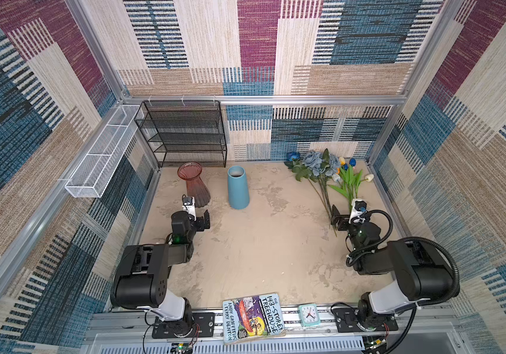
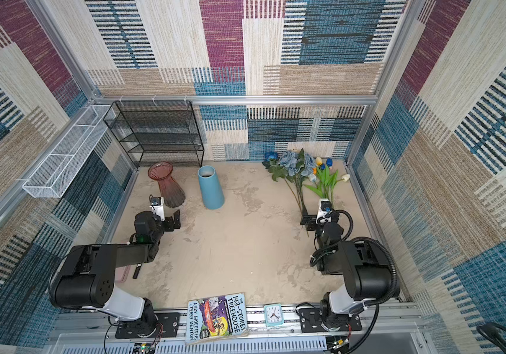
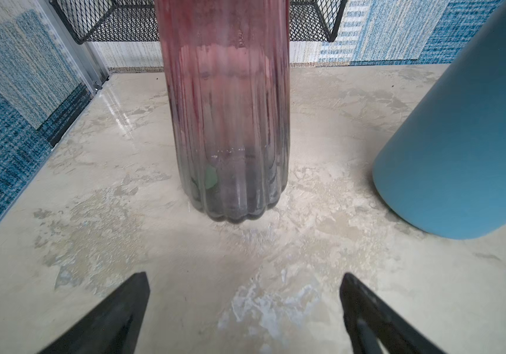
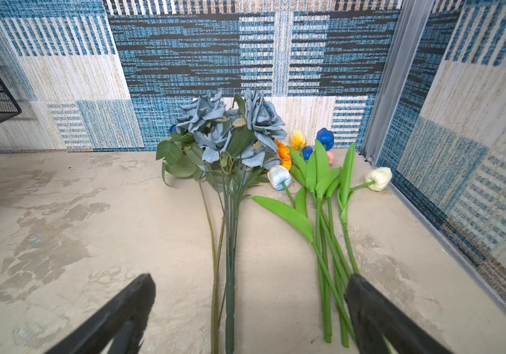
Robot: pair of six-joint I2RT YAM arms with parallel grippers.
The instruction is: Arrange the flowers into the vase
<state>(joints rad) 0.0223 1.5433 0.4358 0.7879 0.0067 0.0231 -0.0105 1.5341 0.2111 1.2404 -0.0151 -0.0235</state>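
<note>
dusty-blue roses [image 4: 230,128] are leading the flowers [image 1: 325,174], which are all lying flat on the table [image 1: 261,251] in its far right corner, heads pointing at the back wall and stems trailing toward me. a deep-blue rose [image 1: 293,156] is lying at their left. an orange marigold [image 4: 284,153] is peeking from behind the bunch. the tulips [image 4: 319,174], with bright green leaves, are lying just beside them toward the side wall.

i am holding my right hand [image 4: 250,279] over the stem ends, released wide and gripping nothing. the rose stems are running between its fingers and the tulip stems are passing by one finger, though i cannot tell whether they are touching it.

my left hand [image 3: 243,279] is hanging just in front of the pink glass vase [image 3: 224,107], also released and empty. that vase is standing upright near the back left, and the blue vase [image 3: 460,138] is standing upright beside it, apart from it. a black mesh rack [image 1: 184,135] is standing behind the pink glass vase against the back wall.
</note>
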